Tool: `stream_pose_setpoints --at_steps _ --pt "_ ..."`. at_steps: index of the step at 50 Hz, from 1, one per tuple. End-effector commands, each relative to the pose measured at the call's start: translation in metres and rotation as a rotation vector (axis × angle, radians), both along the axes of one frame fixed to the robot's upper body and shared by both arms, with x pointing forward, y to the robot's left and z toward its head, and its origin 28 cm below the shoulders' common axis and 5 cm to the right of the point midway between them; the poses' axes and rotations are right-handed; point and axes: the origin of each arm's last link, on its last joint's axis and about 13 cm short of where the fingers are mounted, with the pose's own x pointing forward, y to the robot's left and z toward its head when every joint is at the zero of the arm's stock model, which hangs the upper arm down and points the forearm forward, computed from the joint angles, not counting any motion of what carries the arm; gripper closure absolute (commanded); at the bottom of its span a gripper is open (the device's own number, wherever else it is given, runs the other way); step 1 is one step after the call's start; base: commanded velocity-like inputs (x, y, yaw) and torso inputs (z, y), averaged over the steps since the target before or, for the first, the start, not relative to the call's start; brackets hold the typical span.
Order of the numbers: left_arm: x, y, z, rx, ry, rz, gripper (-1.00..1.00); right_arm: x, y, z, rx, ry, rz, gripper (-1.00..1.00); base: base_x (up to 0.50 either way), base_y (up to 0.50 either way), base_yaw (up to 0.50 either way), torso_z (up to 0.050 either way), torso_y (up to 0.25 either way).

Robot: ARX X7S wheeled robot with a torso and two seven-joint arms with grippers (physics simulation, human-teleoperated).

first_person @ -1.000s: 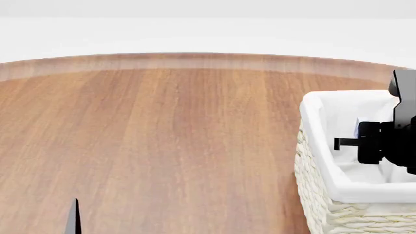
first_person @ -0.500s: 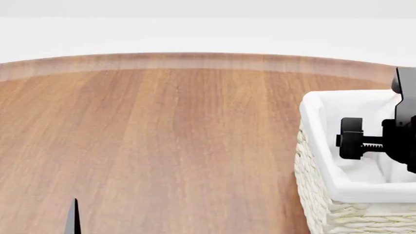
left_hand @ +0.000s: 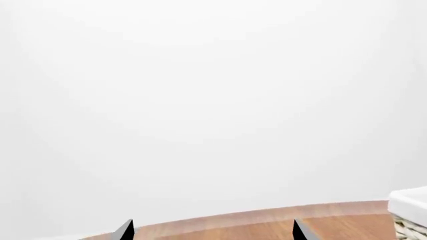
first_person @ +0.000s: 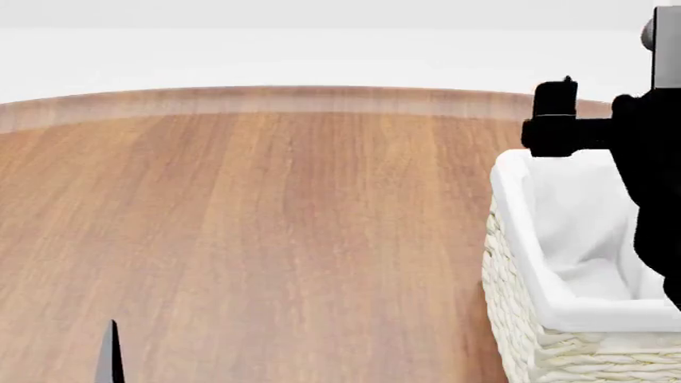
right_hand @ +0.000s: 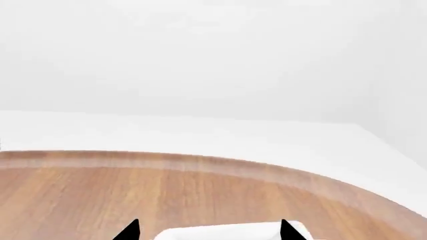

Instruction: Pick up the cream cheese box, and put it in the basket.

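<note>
The basket [first_person: 553, 307], cream-white wicker with white cloth over its rim, stands at the right edge of the wooden table. My right gripper [first_person: 553, 112] is open and empty, raised above the basket's far rim. In the right wrist view its two black fingertips [right_hand: 130, 231] stand wide apart with the basket's white rim [right_hand: 227, 232] between them. The cream cheese box does not show in any view. My left gripper [left_hand: 212, 232] is open and empty, low at the table's near left. One of its fingertips [first_person: 107, 355] shows in the head view.
The round wooden table [first_person: 266, 239] has a curved far edge with white floor and wall beyond. A corner of the basket [left_hand: 408, 202] shows at the edge of the left wrist view.
My right gripper has risen from inside the basket to above its far rim. The small pale thing seen by its fingers a second ago no longer shows. The left arm has barely moved.
</note>
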Motion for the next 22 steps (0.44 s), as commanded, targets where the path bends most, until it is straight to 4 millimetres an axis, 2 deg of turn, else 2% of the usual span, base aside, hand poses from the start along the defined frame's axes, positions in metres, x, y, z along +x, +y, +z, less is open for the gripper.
stream_pose_setpoints --at_steps 1,3,4,7,10,13,18,22 --pt "0.0 0.001 0.002 -0.014 0.002 0.029 -1.0 -0.085 0.056 -0.022 -0.103 -0.291 0.052 -1.0 0.0 0.0 0.0 0.0 0.0" --pt "0.001 0.002 0.003 -0.013 0.0 0.042 -1.0 -0.094 0.063 -0.034 -0.039 -0.295 0.061 -1.0 0.0 0.0 0.0 0.0 0.0" --pt "0.002 0.002 0.001 -0.004 0.0 0.05 -1.0 -0.1 0.069 -0.045 -0.093 -0.308 0.057 -1.0 0.0 0.0 0.0 0.0 0.0" --pt "0.003 0.002 0.001 -0.001 0.001 0.065 -1.0 -0.108 0.074 -0.051 -0.104 -0.344 0.032 -1.0 0.0 0.0 0.0 0.0 0.0" --pt "0.004 0.001 0.002 0.0 -0.005 0.101 -1.0 -0.126 0.082 -0.057 -0.085 -0.396 0.068 -1.0 0.0 0.0 0.0 0.0 0.0" --pt "0.004 0.0 0.001 -0.006 -0.002 0.1 -1.0 -0.143 0.089 -0.074 -0.1 -0.396 0.113 -1.0 0.0 0.0 0.0 0.0 0.0" --pt "0.002 -0.002 0.003 -0.045 0.01 0.083 -1.0 -0.159 0.098 -0.096 -0.062 -0.356 0.135 -1.0 0.0 0.0 0.0 0.0 0.0" --pt "0.002 -0.001 0.006 -0.086 0.018 0.069 -1.0 -0.164 0.103 -0.107 -0.113 -0.364 0.117 -1.0 0.0 0.0 0.0 0.0 0.0"
